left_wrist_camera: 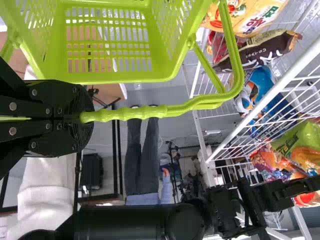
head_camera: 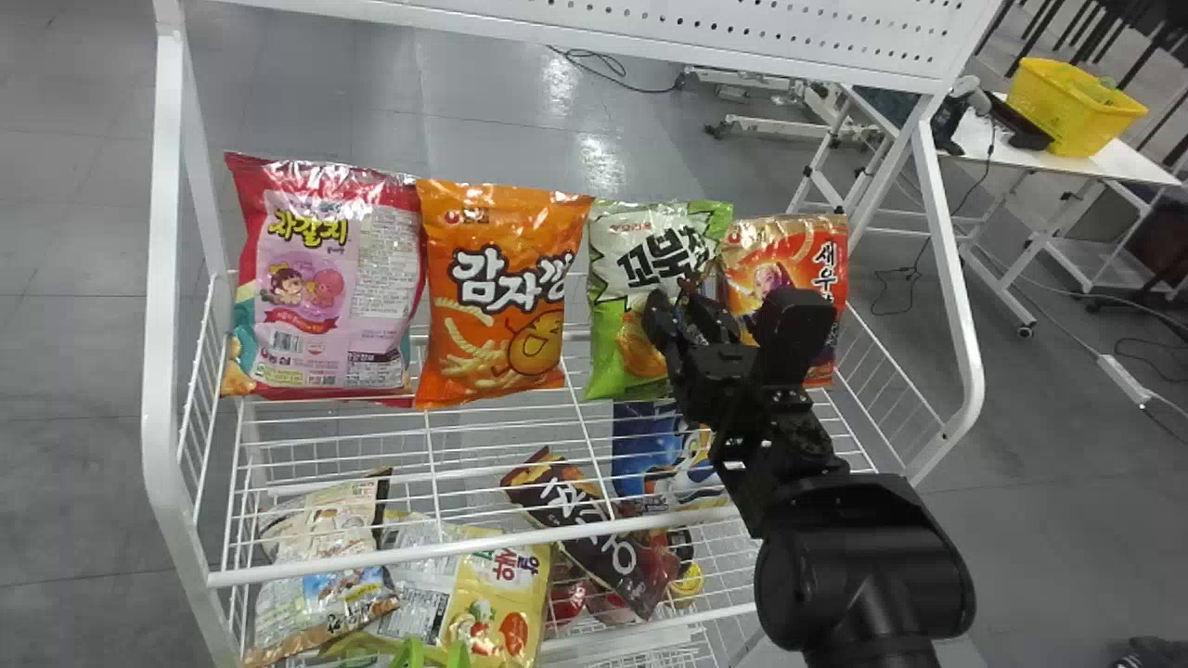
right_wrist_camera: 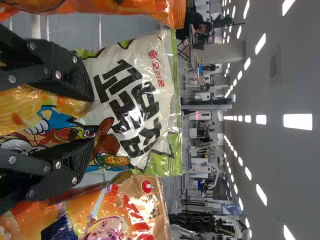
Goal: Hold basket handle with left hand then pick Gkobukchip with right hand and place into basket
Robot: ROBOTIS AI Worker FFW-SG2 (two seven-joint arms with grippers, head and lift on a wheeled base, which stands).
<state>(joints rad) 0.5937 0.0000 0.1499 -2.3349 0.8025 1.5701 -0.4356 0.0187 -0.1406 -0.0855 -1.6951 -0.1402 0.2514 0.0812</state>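
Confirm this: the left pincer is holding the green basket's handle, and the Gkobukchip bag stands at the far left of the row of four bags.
Wrong on the bag's place: in the head view the Gkobukchip bag stands third from the left, between an orange bag and an orange-red bag. The left pincer is holding the green basket's handle.

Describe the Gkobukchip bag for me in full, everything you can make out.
The Gkobukchip bag is a shiny, plastic-looking pouch, puffed and apparently unopened, white above with green edges, large black lettering, a cartoon figure in a brown hat, and orange snacks pictured low down. It stands upright on the wire shelf, between an orange bag and a red-orange bag. The right gripper is open in front of its face; whether they touch, I cannot tell.
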